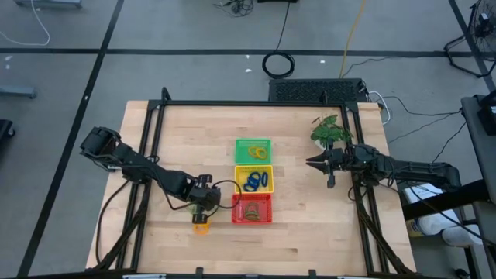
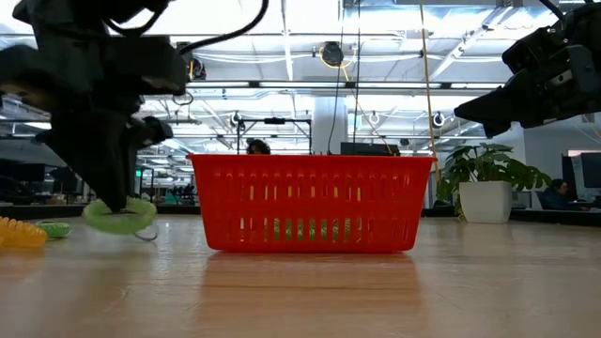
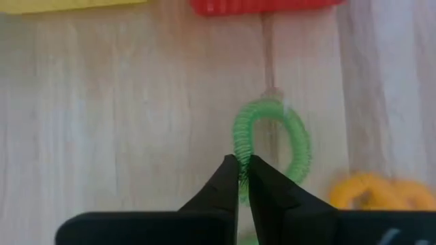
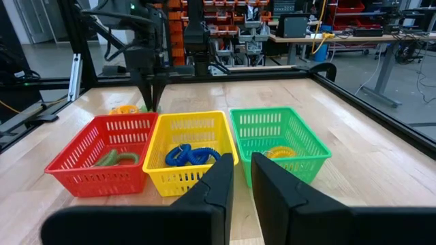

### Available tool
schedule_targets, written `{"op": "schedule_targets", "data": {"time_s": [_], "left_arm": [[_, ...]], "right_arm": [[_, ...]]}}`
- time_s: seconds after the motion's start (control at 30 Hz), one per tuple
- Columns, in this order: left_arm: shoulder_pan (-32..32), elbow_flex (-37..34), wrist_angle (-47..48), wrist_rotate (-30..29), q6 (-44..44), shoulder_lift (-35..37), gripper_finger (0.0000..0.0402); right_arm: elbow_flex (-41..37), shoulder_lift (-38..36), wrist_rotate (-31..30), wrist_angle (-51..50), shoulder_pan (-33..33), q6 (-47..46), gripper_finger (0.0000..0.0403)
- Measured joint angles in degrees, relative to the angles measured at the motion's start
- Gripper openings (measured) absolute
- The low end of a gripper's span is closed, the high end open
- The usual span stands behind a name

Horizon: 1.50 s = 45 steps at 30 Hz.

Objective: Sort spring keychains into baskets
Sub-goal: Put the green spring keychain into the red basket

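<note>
- Wooden table (image 1: 310,232), centre of high view: green basket (image 1: 253,150), yellow basket (image 1: 253,180), red basket (image 1: 253,208) in a column.
- Red basket's contents indistinct from above.
- Left gripper (image 3: 243,178), lower left of the red basket, pinches green keychain (image 3: 272,139); orange keychain (image 3: 371,192) cut off at frame edge.
- Right gripper (image 1: 313,163), right of the baskets, fingers slightly parted, empty.

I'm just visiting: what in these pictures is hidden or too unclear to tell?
- Low view: the red basket blocks the yellow basket and green basket behind it.
- High view: the green keychain pinched by the left end effector is hidden under the arm.
- High view: how many blue keychains lie tangled is too small to count.
- Left wrist view: the orange-yellow keychain is blurred and cut off by the edge.
</note>
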<state>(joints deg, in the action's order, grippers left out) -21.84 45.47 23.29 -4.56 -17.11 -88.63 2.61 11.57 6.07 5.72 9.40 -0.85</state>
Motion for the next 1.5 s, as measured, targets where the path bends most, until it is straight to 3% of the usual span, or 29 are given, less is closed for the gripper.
{"op": "schedule_targets", "data": {"time_s": [0.67,1.1,1.5], "left_arm": [[-0.96,0.00,-3.88,-3.21,3.47,11.45,0.0026],[-1.53,0.04,-5.12,-3.50,3.94,11.55,0.0026],[-0.52,0.04,-18.21,-4.87,11.21,9.96,0.0026]], "right_arm": [[0.00,0.09,-0.01,0.00,0.00,0.00,0.0039],[0.00,0.09,-0.02,0.00,-0.01,-0.01,0.0039],[0.00,0.09,0.00,0.00,-0.01,-0.01,0.0039]]}}
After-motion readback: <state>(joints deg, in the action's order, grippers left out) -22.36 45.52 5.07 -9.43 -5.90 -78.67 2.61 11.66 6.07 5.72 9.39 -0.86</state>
